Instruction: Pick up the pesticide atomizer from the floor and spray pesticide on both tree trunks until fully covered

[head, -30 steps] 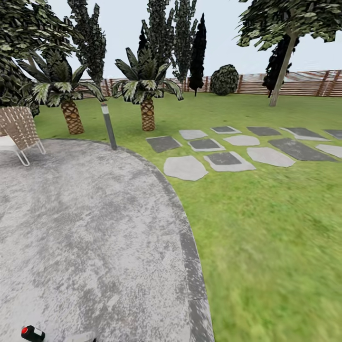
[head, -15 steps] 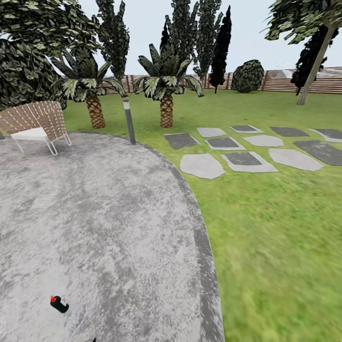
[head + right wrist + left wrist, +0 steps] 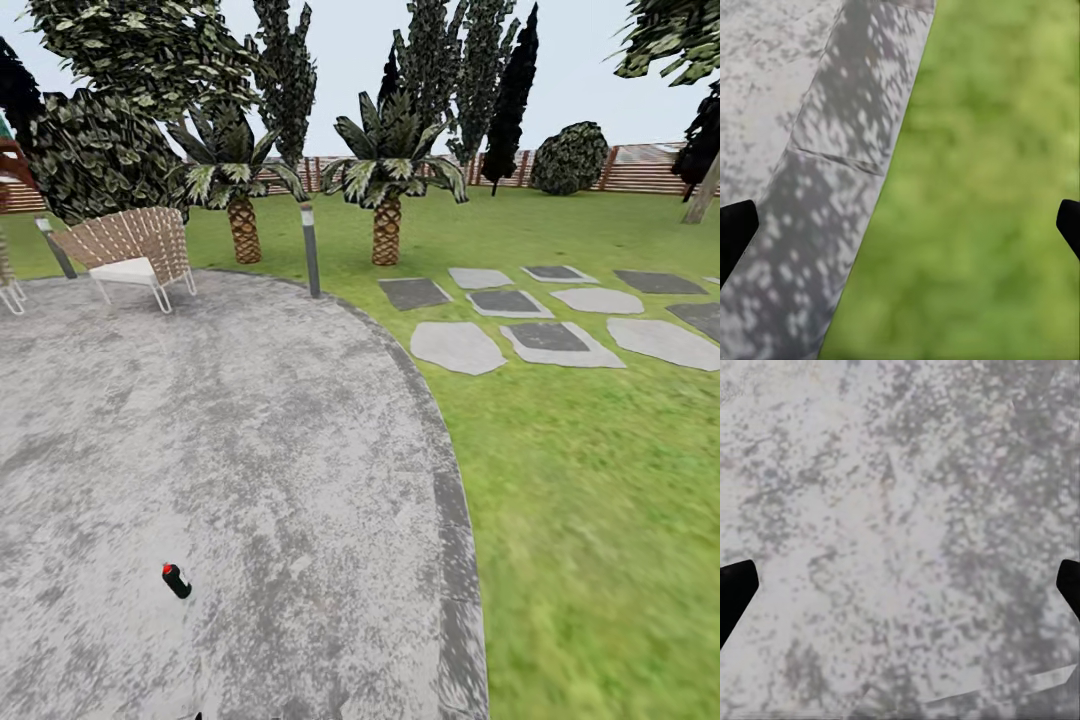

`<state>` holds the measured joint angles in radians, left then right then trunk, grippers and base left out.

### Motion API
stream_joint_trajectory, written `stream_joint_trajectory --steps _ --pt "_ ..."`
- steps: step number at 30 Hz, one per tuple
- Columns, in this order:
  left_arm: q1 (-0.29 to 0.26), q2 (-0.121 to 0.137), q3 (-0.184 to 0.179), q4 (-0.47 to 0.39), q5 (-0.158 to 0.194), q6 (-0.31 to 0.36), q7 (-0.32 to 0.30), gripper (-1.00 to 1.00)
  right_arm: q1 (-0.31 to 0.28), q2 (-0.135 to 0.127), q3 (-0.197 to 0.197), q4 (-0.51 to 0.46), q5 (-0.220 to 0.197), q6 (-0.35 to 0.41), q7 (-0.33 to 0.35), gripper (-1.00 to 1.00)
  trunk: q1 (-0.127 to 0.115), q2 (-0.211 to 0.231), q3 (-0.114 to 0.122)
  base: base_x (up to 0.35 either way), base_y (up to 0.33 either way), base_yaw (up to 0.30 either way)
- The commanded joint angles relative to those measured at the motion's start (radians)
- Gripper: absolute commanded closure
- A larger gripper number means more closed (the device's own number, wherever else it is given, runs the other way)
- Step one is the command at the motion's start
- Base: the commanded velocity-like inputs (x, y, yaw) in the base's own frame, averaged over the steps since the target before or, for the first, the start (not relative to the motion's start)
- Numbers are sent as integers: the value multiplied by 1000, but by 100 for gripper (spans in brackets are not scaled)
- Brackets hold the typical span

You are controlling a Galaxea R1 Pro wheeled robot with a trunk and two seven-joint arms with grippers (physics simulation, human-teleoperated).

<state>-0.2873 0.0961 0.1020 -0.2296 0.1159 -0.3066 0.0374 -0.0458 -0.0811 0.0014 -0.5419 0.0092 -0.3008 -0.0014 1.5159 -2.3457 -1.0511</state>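
While the small black pesticide atomizer with a red cap (image 3: pixel 176 580) lies untouched on the grey speckled paving (image 3: pixel 250 430) at seven o'clock, both the left gripper (image 3: pixel 900 585) and the right gripper (image 3: pixel 900 225) hang wide apart and empty, so pickup and both sprayings remain

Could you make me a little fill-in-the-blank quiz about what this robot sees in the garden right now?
1. The small black atomizer lying on the grey paving has a cap coloured ____.
2. The woven chair stands on the ____, not on the lawn.
3. The stepping stones lie in the ____.
4. The right gripper hangs over the border where paving meets ____.

Missing words: red; paving; lawn; grass
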Motion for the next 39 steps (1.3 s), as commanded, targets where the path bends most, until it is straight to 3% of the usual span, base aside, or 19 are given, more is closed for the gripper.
stream_joint_trajectory --steps 1,28,39 --pt "-1 0 -2 1 10 -3 -1 -100 0 0 0 0 1 -3 1 -100 0 0 -2 -10 0 213" --pt "-1 1 -2 2 11 -3 -1 -100 0 0 0 2 1 -3 0 -100 0 0 -34 -1 -2 213" --pt "-1 1 -2 1 11 -3 -1 -100 0 0 0 2 1 -3 1 -100 0 0 -47 0 -145 213"
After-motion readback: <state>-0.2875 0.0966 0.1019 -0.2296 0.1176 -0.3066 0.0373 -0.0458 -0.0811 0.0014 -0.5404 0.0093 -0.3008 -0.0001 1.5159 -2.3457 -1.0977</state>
